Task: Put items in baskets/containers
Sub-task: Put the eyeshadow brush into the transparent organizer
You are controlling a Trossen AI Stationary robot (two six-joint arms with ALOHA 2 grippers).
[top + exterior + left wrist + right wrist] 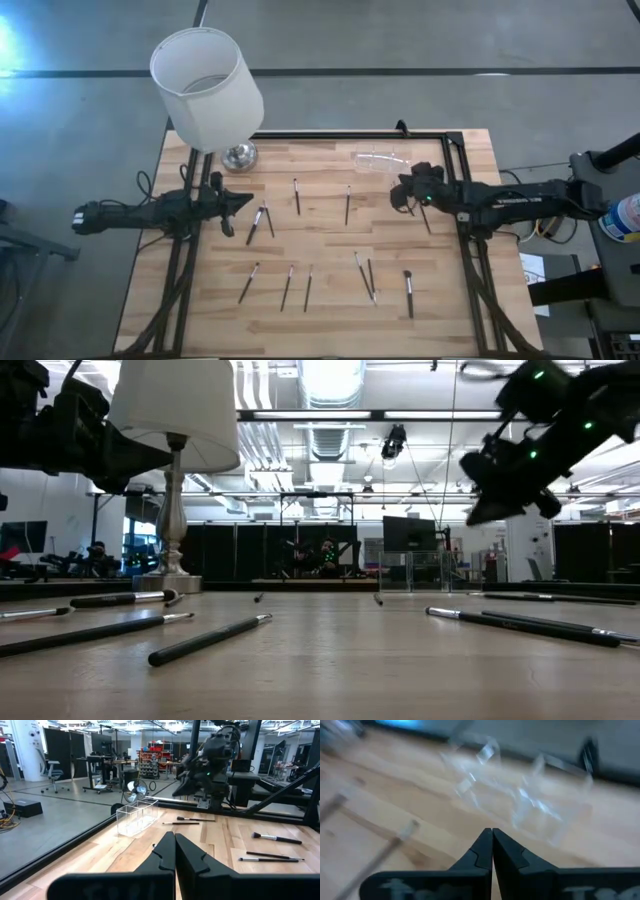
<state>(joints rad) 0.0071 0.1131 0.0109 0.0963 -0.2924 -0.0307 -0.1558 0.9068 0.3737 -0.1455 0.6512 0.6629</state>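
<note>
Eleven brushes (296,197) on table, one clear holder (381,159) at one o'clock.
Left gripper (246,202) and right gripper (398,193): jaws closed, holding nothing.

A white-shaded lamp (205,85) is standing at the far left corner of the light wooden surface (330,305), and grey concrete floor (400,40) crossed by a dark line is stretching away behind the lamp. Beyond the lamp in the low view, bright ceiling strip lights (330,380) are shining over a workshop hall, dark monitors (410,532) are sitting on desks, and an office chair (51,770) is standing on the open floor.
</note>
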